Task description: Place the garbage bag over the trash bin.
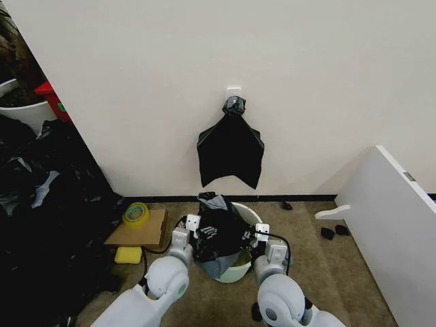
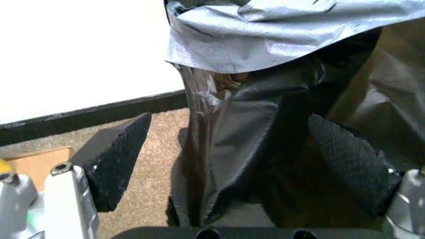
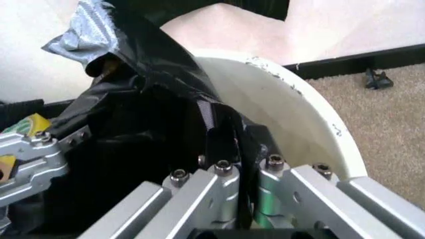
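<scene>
A brown carpet floor (image 1: pixel 340 272) runs up to a white wall (image 1: pixel 204 54) with a black skirting strip. On the wall a fan-shaped bunch of black bags (image 1: pixel 230 151) hangs from a white hook. To the robot's left lie a cardboard sheet (image 1: pixel 139 230), a roll of yellow-green tape (image 1: pixel 135 214) and a yellow sponge (image 1: pixel 128 255); a white panel (image 1: pixel 395 231) leans at the right, with small black scraps (image 1: pixel 334 232) near it.

The left pincer (image 1: pixel 189 227) sits at the near left side of the trash bin (image 1: pixel 246 213). Its wrist camera shows the textured pads (image 2: pixel 123 159) spread wide, the bag film hanging between them. The right pincer (image 1: pixel 260 235) is at the bin's right rim, its fingers (image 3: pixel 219 144) closed on a fold of the garbage bag (image 1: pixel 216 235) just inside the rim.

The bag is glossy black, crumpled, heaped over the bin's mouth and left side, with a greyish flap raised at the back. The bin's cream rim shows bare on the right.
</scene>
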Motion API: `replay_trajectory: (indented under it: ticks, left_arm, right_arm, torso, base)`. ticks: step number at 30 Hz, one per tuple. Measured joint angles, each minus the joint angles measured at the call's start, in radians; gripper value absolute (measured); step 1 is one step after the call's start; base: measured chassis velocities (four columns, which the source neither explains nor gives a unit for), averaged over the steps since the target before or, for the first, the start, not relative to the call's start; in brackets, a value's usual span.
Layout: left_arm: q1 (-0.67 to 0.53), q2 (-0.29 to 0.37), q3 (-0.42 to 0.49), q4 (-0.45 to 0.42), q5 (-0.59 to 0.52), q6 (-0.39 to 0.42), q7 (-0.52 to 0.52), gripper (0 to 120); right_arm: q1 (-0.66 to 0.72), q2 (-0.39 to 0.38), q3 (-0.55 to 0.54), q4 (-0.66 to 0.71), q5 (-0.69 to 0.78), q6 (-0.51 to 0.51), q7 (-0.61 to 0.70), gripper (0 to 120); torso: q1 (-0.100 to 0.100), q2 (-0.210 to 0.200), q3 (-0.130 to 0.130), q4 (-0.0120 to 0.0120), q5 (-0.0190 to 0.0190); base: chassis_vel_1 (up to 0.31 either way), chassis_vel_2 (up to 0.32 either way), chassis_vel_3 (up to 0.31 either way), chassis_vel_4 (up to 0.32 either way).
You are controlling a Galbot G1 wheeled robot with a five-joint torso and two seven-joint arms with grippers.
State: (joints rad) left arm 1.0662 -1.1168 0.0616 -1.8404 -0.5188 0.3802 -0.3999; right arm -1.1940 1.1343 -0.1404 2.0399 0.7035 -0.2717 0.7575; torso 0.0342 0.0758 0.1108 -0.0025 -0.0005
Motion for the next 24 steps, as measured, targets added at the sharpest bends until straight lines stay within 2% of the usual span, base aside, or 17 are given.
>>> replay_trajectory:
  ticks: [5, 7, 9, 11, 13, 17, 18, 21, 22, 24]
  left_arm:
    - [-0.006, 0.006, 0.007, 0.002, 0.0, 0.024, 0.001, 88]
    - [-0.009, -0.001, 0.02, 0.016, 0.009, 0.043, 0.003, 79]
    - [-0.009, -0.005, 0.026, 0.024, 0.016, 0.048, 0.003, 76]
    - [-0.013, -0.018, 0.041, 0.044, 0.033, 0.063, 0.005, 64]
    - [-0.015, -0.022, 0.044, 0.049, 0.038, 0.073, 0.005, 62]
    - [-0.02, -0.03, 0.043, 0.056, 0.043, 0.146, -0.005, 47]
    - [-0.02, -0.03, 0.043, 0.056, 0.043, 0.146, -0.005, 47]
    - [-0.021, -0.03, 0.034, 0.051, 0.034, 0.188, -0.016, 33]
    - [-0.021, -0.03, 0.034, 0.051, 0.034, 0.188, -0.016, 33]
    - [-0.02, -0.028, 0.03, 0.045, 0.029, 0.211, -0.026, 25]
  right_arm:
    - [0.0, 0.005, -0.002, 0.0, -0.007, -0.001, -0.001, 0]
    - [-0.002, 0.006, -0.002, 0.001, -0.011, -0.001, -0.001, 0]
    - [-0.003, 0.006, -0.003, 0.002, -0.013, -0.001, -0.001, 0]
    - [-0.006, 0.006, -0.003, 0.004, -0.016, -0.002, -0.001, 0]
    - [-0.007, 0.006, -0.003, 0.006, -0.017, -0.002, -0.001, 0]
    - [-0.011, 0.006, -0.003, 0.012, -0.024, -0.004, -0.001, 0]
    - [-0.011, 0.006, -0.003, 0.012, -0.024, -0.004, -0.001, 0]
    - [-0.012, 0.006, -0.003, 0.013, -0.031, -0.004, -0.002, 0]
    - [-0.012, 0.006, -0.003, 0.013, -0.031, -0.004, -0.002, 0]
    - [-0.012, 0.005, -0.003, 0.013, -0.034, -0.004, -0.002, 0]
  torso:
    - [0.0, 0.0, 0.0, 0.0002, 0.0]
    - [0.0, 0.0, 0.0, 0.0001, -0.0001]
    - [0.0, 0.0, 0.0, 0.0, 0.0]
    - [0.0, 0.0, 0.0, 0.0001, -0.0001]
    - [0.0, 0.0, 0.0, 0.0, 0.0]
    - [0.0, 0.0, 0.0, 0.0003, 0.0003]
    - [0.0, 0.0, 0.0, 0.0003, 0.0003]
    - [0.0, 0.0, 0.0, 0.0001, 0.0]
    - [0.0, 0.0, 0.0, 0.0001, 0.0]
    - [0.0, 0.0, 0.0, 0.0, -0.0002]
  base:
    - [0.0, 0.0, 0.0, 0.0]
    - [0.0, 0.0, 0.0, 0.0]
    - [0.0, 0.0, 0.0, 0.0]
    - [0.0, 0.0, 0.0, 0.0]
    - [0.0, 0.0, 0.0, 0.0]
    - [0.0, 0.0, 0.0, 0.0]
    - [0.0, 0.0, 0.0, 0.0]
    - [0.0, 0.0, 0.0, 0.0]
    - [0.0, 0.0, 0.0, 0.0]
    - [0.0, 0.0, 0.0, 0.0]
